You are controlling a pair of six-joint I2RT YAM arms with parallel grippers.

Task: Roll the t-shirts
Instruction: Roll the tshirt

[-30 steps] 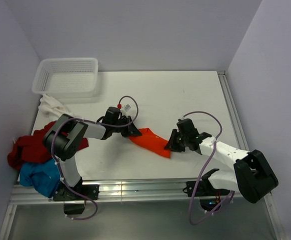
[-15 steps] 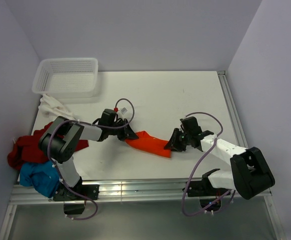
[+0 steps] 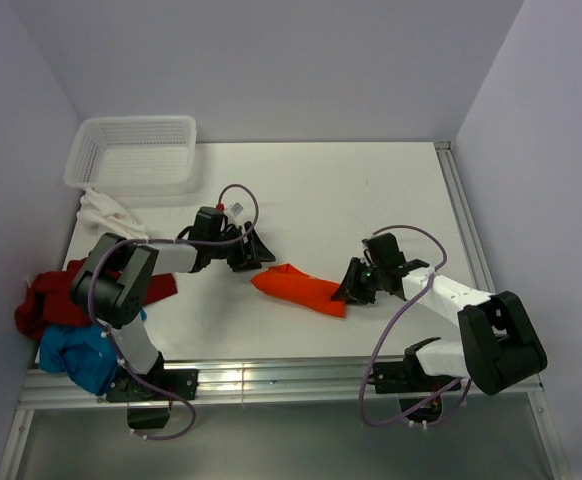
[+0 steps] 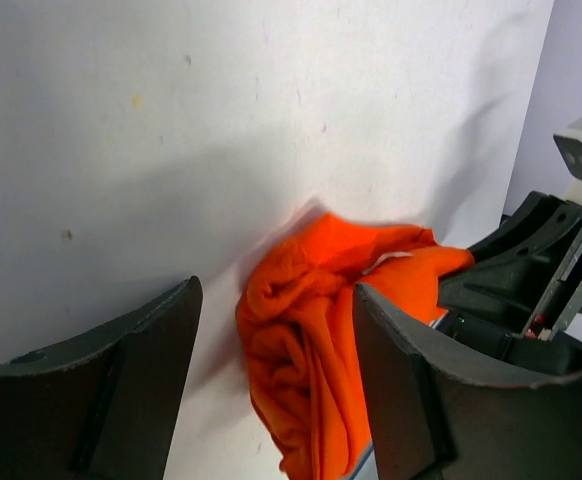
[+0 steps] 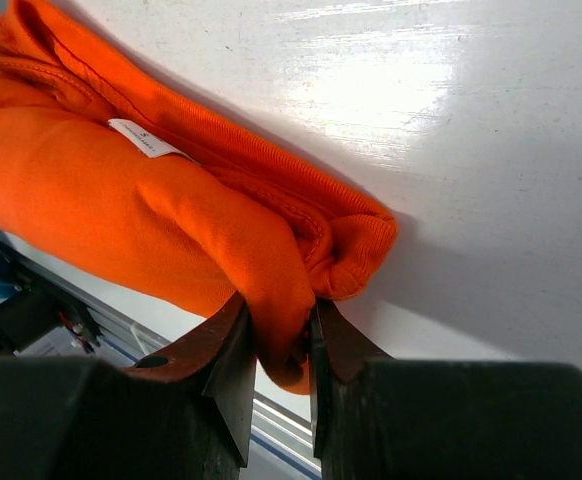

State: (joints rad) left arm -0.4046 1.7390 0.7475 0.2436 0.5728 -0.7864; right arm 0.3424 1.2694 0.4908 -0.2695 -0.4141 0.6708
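Now, orange t-shirt [image 3: 299, 290]: bunched roll lying on the surface [image 3: 391, 190], stretched between the two tools.
Right tool [image 5: 279, 310]: clamped tight on a fold at the roll's near end, fabric squeezed between its fingers.
Right arm: low, forearm reaching inward, wrist tipped down at the surface.
Left tool [image 4: 276, 292]: fingers spread wide, holding nothing; the roll's other end sits just ahead of its tips.
Left arm: folded low, forearm running nearly flat toward the right tool.
Other shirts: dark red t-shirt [image 3: 46, 300], turquoise t-shirt [image 3: 81, 352] and white t-shirt [image 3: 106, 212] heaped well behind the left tool.

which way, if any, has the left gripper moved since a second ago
Yes, the left gripper has drawn back left, toward the basket, off the orange t-shirt.
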